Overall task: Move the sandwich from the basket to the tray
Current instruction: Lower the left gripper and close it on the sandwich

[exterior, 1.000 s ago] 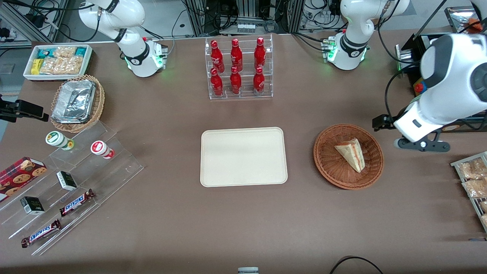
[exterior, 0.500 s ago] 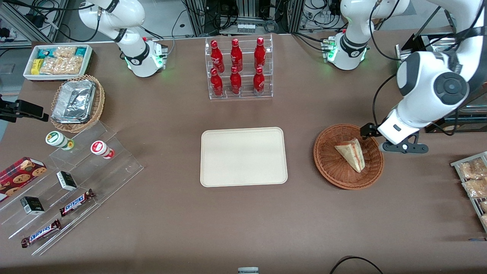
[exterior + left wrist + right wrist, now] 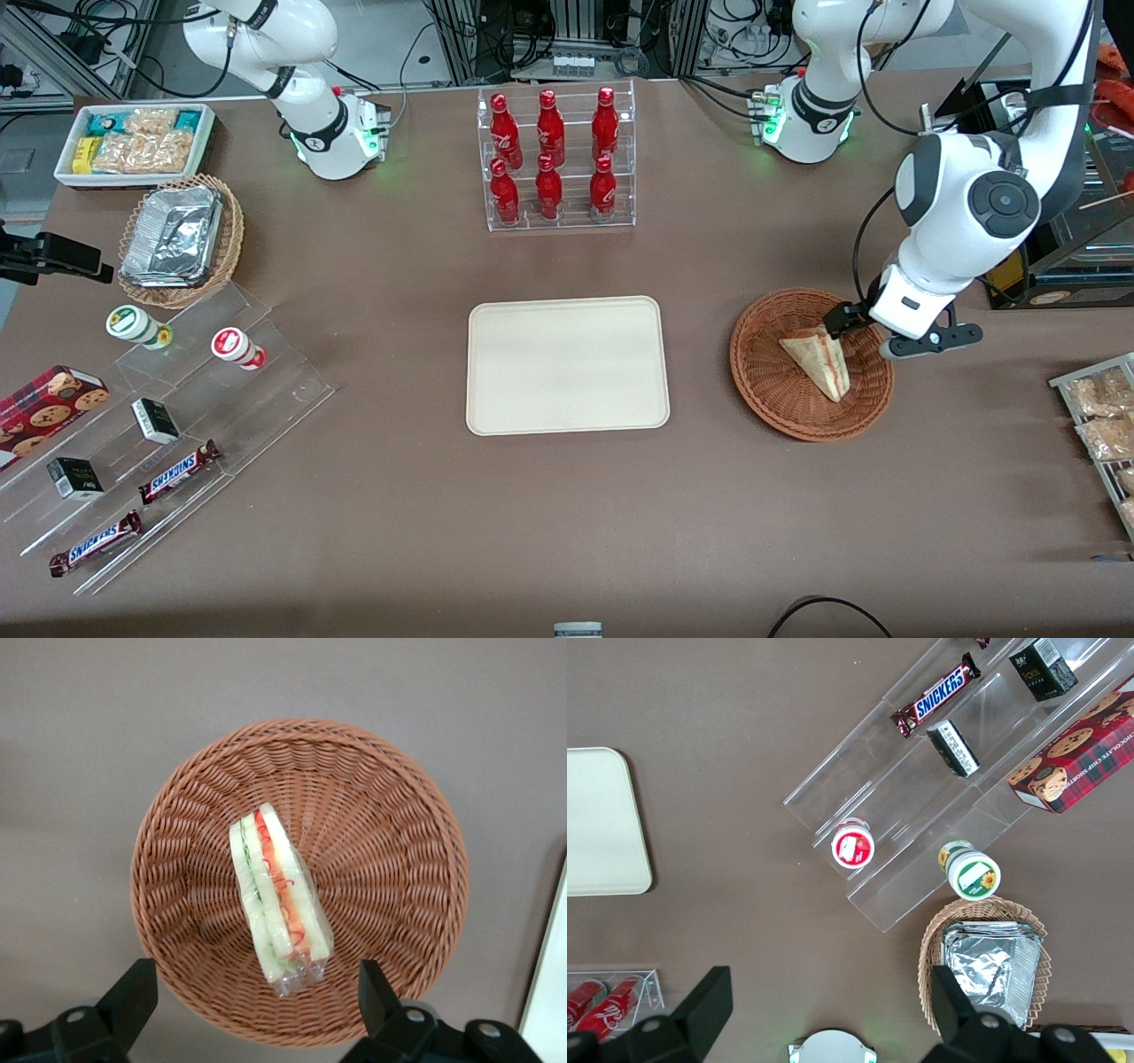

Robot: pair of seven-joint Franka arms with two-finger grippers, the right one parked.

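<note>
The sandwich (image 3: 818, 358) is a clear-wrapped pale bread wedge with red and green filling. It lies in the round reddish-brown wicker basket (image 3: 771, 390). In the left wrist view the sandwich (image 3: 279, 895) rests at the middle of the basket (image 3: 399, 859). My left gripper (image 3: 864, 332) hangs above the basket's rim on the side toward the working arm's end. It is open and empty, its fingers (image 3: 133, 992) spread wide. The cream-beige tray (image 3: 567, 365) lies bare beside the basket, toward the parked arm's end.
A clear rack of red bottles (image 3: 554, 159) stands farther from the front camera than the tray. Snack packets on a rack (image 3: 1099, 416) lie at the working arm's end. A tan foil basket (image 3: 182, 239), a white bin (image 3: 133, 142) and clear display steps (image 3: 177, 425) sit toward the parked arm's end.
My left arm has lowered. The gripper now hangs over the basket's rim. The sandwich has not moved.
</note>
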